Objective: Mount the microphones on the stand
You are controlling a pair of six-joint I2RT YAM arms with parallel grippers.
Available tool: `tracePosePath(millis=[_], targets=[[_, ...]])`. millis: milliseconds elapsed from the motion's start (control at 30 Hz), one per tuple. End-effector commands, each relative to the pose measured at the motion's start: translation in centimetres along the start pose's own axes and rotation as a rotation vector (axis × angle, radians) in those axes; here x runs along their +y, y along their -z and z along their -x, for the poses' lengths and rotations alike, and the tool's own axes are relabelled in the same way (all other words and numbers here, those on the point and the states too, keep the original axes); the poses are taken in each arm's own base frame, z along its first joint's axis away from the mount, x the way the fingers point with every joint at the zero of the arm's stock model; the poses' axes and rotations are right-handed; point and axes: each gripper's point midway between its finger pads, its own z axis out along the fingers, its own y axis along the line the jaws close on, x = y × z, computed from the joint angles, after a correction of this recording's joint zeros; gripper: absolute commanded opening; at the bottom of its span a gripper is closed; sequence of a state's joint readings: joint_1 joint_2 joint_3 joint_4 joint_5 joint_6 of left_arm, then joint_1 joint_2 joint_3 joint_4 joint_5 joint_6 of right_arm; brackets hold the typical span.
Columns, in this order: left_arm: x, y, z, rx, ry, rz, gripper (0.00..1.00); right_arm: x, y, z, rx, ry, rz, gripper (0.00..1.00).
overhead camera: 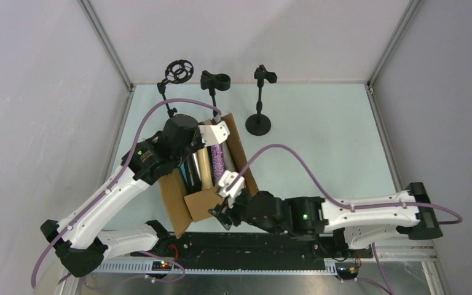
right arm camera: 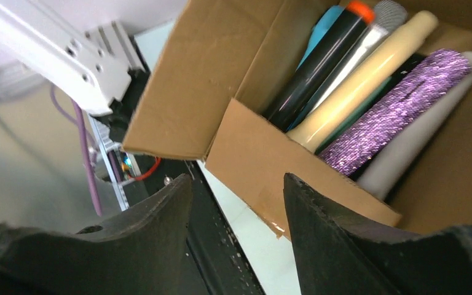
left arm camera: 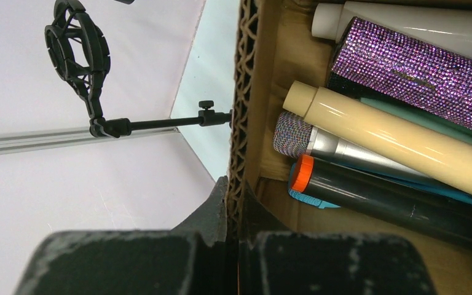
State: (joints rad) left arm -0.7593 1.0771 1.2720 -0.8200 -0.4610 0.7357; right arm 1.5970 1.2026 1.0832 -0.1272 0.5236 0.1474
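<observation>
Tabletop (overhead camera: 319,160): carries, beyond both end effectors, three black stands.
Cardboard box (overhead camera: 175,206): open at the top, held up between the two end effectors.
Stands (overhead camera: 259,125): behind the box, well apart from the right end effector; none holds a microphone.
Microphones (overhead camera: 206,166): all in the box, side by side, long axes running from the right end effector's side across to the left one's.
Left end effector (left arm camera: 233,243): pressed together on the box's far corrugated wall, microphone tips just beside it.
Right end effector (right arm camera: 236,179): spread and holding nothing, just outside the near wall; the glittery purple microphone (right arm camera: 399,104) lies ahead and to its right.
Coming move: the right arm looks like the free one; it likely has to clear the near wall and close across a microphone's width.
</observation>
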Motion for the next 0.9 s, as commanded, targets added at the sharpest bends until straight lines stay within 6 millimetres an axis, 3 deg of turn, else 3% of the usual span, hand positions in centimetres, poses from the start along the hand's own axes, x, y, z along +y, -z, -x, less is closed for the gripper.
tracePosePath(millis=[0, 267, 467, 667, 867], targets=[[2.9, 1.9, 2.0, -0.096, 0.106, 0.088, 0.0, 0.2, -2.3, -0.5, 0.028, 0.031, 0.064, 0.61], [2.8, 2.0, 2.0, -0.101, 0.114, 0.085, 0.0, -3.7, -6.7, 0.1, -0.035, -0.055, -0.057, 0.59], [2.9, 2.2, 2.1, -0.108, 0.123, 0.084, 0.0, -5.6, -9.5, -4.1, 0.062, -0.053, -0.129, 0.58], [2.9, 2.4, 2.0, -0.108, 0.122, 0.081, 0.0, -6.7, -9.8, -6.6, 0.13, -0.075, -0.176, 0.53], [3.0, 2.5, 2.1, -0.107, 0.115, 0.086, 0.0, -5.7, -7.6, -5.2, 0.113, -0.1, -0.107, 0.42]])
